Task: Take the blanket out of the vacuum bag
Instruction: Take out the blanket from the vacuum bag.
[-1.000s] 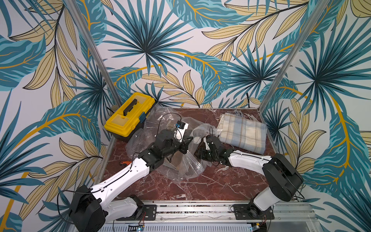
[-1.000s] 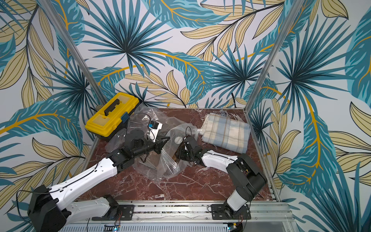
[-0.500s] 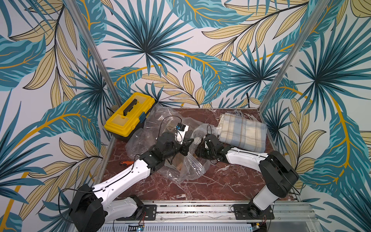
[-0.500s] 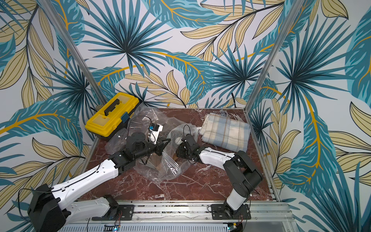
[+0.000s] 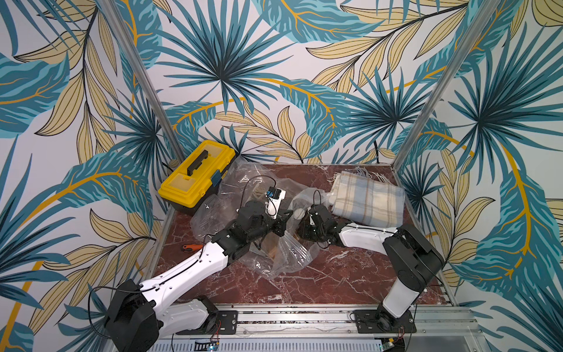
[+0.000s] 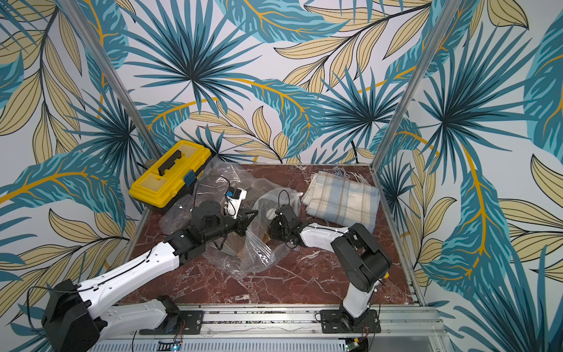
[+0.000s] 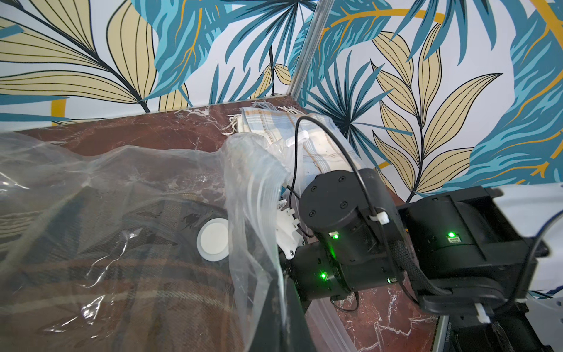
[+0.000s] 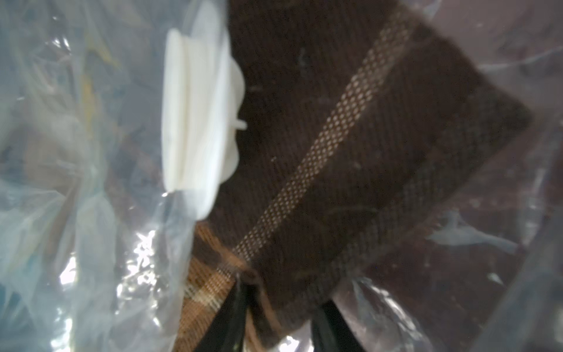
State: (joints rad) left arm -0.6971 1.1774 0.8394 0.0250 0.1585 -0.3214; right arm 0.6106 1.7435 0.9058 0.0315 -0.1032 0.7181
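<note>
Crinkled clear vacuum bag wraps a woven brown plaid blanket.

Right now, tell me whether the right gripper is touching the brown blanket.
Touching. The right wrist view shows the right gripper astride the brown blanket, one fingertip puckering its edge.

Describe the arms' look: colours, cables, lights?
Both the left arm and the right arm have white link shells and black joint housings. A thin black cable loops above each wrist. The left wrist carries a white camera module with a blue tag. The right arm's joints show green LEDs and a white zip tie. The right gripper has black fingers.
</note>
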